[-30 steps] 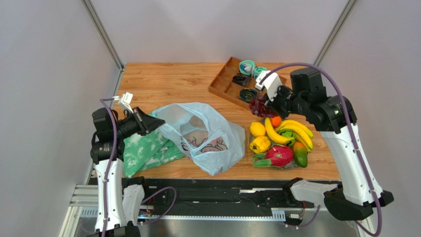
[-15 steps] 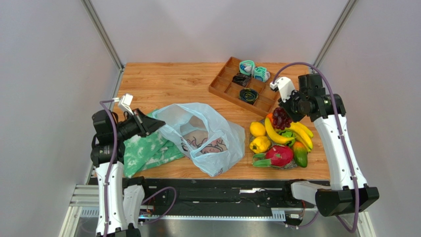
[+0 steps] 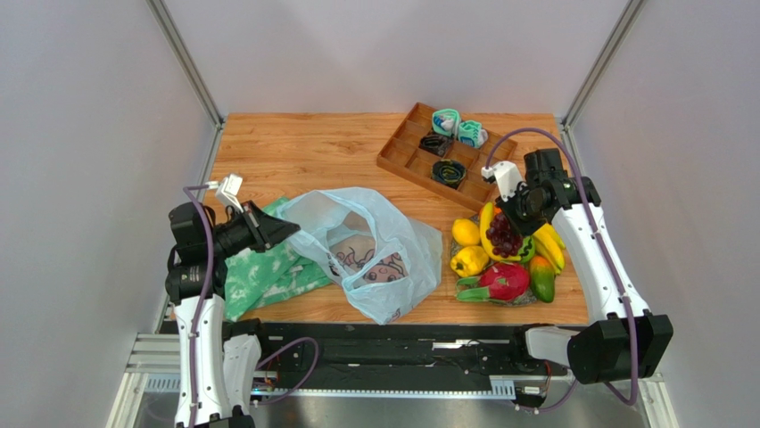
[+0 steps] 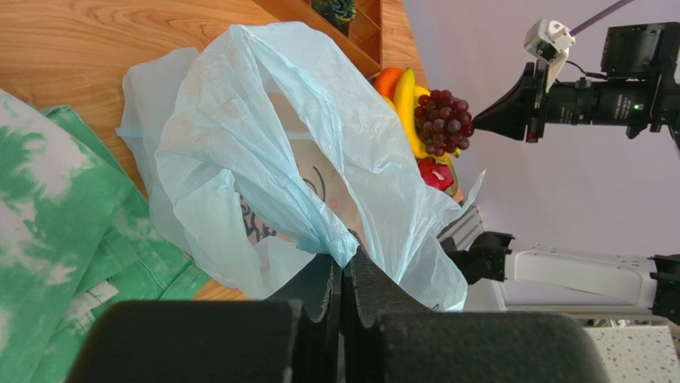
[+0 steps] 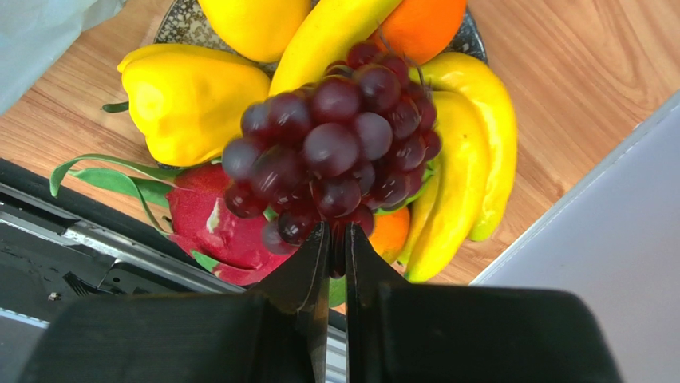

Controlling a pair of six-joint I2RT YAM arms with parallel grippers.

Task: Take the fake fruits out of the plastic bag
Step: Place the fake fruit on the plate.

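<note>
The pale-blue plastic bag (image 3: pixel 375 250) lies crumpled on the wooden table. My left gripper (image 3: pixel 293 230) is shut on its left handle edge and holds it up; in the left wrist view the bag (image 4: pixel 263 144) bunches between the pinched tips of that gripper (image 4: pixel 345 257). My right gripper (image 5: pixel 337 231) is shut on the stem of the purple grapes (image 5: pixel 335 152). The grapes (image 3: pixel 506 235) hang just over the fruit pile: lemon (image 3: pixel 465 233), yellow pepper (image 3: pixel 469 261), dragon fruit (image 3: pixel 504 281), mango (image 3: pixel 541 278), bananas (image 3: pixel 551 248), orange (image 5: pixel 423 24). The bag's inside shows only printed cartoons.
The fruits rest on a dark patterned plate (image 5: pixel 171 28) at the right front. A wooden compartment tray (image 3: pixel 406 156) with small items stands behind it. A green-and-white cloth (image 3: pixel 263 272) lies under the bag's left side. Grey walls close in on both sides.
My right gripper has carried the grapes from beside the wooden tray forward and down over the fruit pile. The left gripper and the bag have stayed put.
</note>
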